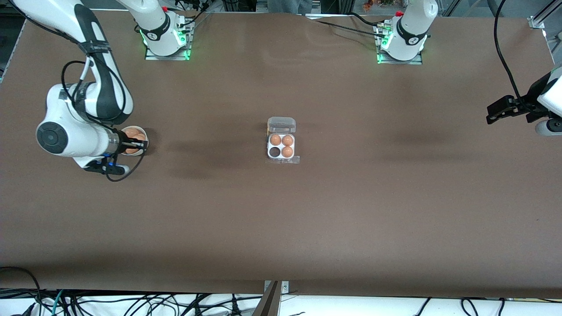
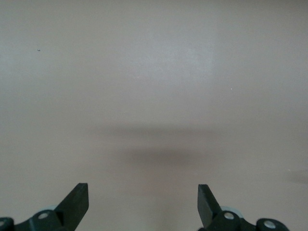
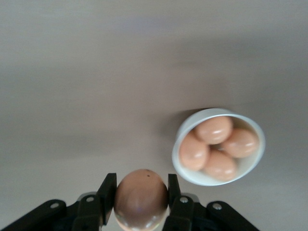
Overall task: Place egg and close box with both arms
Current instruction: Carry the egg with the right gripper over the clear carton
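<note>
The box (image 1: 268, 148) stands mid-table, its clear lid (image 1: 281, 125) lying open toward the robots' bases. Three brown eggs (image 1: 287, 140) fill its cells; the cell (image 1: 275, 152) nearer the camera toward the right arm's end is empty. My right gripper (image 3: 141, 185) is shut on a brown egg (image 3: 141, 199) and hangs well above the table by a round white bowl (image 3: 185, 171); it shows in the front view (image 1: 131, 145) over that bowl (image 1: 141, 130). My left gripper (image 2: 143, 202) is open and empty over bare table at the left arm's end, also seen in the front view (image 1: 495, 113).
The white bowl holds several more brown eggs (image 3: 214, 130). The brown tabletop (image 1: 351, 210) runs wide around the box. Cables lie along the table's edge nearest the camera (image 1: 131, 303).
</note>
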Tool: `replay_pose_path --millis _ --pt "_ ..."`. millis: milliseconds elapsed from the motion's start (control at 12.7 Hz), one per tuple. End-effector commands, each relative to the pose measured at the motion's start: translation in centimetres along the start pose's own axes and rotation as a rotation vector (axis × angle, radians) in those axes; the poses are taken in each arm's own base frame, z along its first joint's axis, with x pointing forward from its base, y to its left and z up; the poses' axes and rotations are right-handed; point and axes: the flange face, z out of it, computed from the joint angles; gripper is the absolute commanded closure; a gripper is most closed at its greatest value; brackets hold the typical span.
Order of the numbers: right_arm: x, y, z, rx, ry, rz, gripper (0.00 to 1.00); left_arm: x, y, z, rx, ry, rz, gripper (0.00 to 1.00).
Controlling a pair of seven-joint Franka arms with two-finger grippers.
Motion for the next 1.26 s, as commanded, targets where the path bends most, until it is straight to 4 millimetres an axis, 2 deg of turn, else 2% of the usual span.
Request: replay_pose_path --millis 0,237,474,632,868,1026,1184 --pt "-0.2 -6.4 -1.2 0.012 -0.02 0.056 0.81 0.2 -0.2 -0.5 0.006 -0.002 0.012 0.0" --pt "-1.3 -14.1 -1.5 0.075 -0.029 0.152 0.81 0.2 -0.3 -0.5 0.006 -0.003 0.015 0.0" --pt "-2.3 -19.9 -0.6 0.115 -0.059 0.241 0.81 0.2 -0.3 -0.5 0.006 -0.003 0.016 0.0" --pt "-3.1 -24.0 -0.7 0.148 -0.07 0.292 0.81 0.2 -0.6 -0.5 0.006 -0.003 0.015 0.0" --pt "-4.0 -29.3 0.0 0.173 -0.076 0.371 0.81 0.2 -0.6 -0.6 0.006 -0.001 0.013 0.0" --pt "-4.7 -32.1 0.7 0.179 -0.075 0.404 0.81 0.2 -0.7 -0.6 0.006 -0.001 0.012 0.0" --pt "-4.8 -34.0 1.6 0.196 -0.048 0.43 0.81 0.2 -0.7 -0.6 0.006 -0.001 0.01 0.0"
